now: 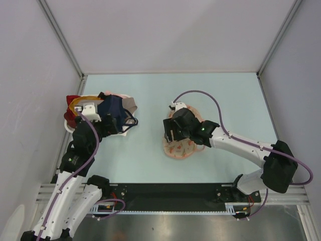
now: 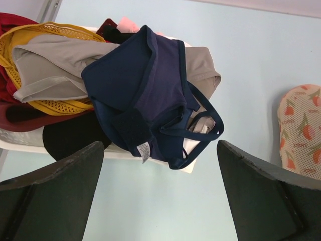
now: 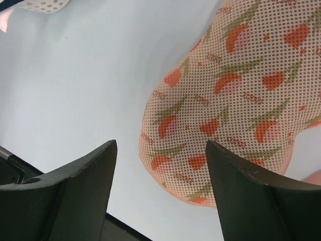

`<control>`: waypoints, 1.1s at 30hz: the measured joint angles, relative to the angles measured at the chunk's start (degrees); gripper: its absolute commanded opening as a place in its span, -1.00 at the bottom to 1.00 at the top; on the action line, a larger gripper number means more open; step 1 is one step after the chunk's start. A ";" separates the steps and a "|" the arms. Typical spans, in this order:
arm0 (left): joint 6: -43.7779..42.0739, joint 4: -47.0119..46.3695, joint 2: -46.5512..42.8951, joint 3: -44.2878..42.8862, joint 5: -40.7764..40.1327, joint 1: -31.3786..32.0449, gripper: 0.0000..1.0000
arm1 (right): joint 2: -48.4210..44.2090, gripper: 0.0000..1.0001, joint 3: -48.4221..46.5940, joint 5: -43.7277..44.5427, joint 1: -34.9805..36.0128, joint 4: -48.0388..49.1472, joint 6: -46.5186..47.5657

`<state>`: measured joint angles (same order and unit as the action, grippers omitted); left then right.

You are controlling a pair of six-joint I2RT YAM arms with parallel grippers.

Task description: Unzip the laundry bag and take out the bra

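The laundry bag, a beige-pink mesh pouch with red-orange motifs, lies flat on the table right of centre. My right gripper hovers over its left part, open and empty. In the right wrist view the bag fills the upper right, and its rounded edge lies between the open fingers of the gripper. The zip is not visible. My left gripper is open and empty, just in front of a garment heap. A navy bra-like garment with straps lies on top of that heap. The bag's edge also shows in the left wrist view.
The heap of navy, grey, yellow and red garments sits in a white tray at the table's left edge. A corner of the perforated white tray shows in the right wrist view. Enclosure walls stand around the table.
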<state>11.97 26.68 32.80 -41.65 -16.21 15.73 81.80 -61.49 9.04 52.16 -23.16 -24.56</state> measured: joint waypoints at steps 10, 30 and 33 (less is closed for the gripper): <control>4.59 0.02 4.39 -0.04 5.05 0.72 0.99 | -1.92 0.49 9.97 -7.32 1.36 2.97 -7.50; 11.61 -2.08 8.22 -0.02 3.85 13.40 0.99 | -3.61 0.54 18.43 -8.66 4.28 4.72 -19.30; 12.20 -2.27 8.76 0.00 3.74 14.58 0.99 | -3.78 0.54 18.43 -5.73 1.99 2.32 -19.37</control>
<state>24.16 24.40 41.56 -41.65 -12.47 30.30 78.02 -43.07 3.31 54.15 -20.84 -43.92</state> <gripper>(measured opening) 0.996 0.766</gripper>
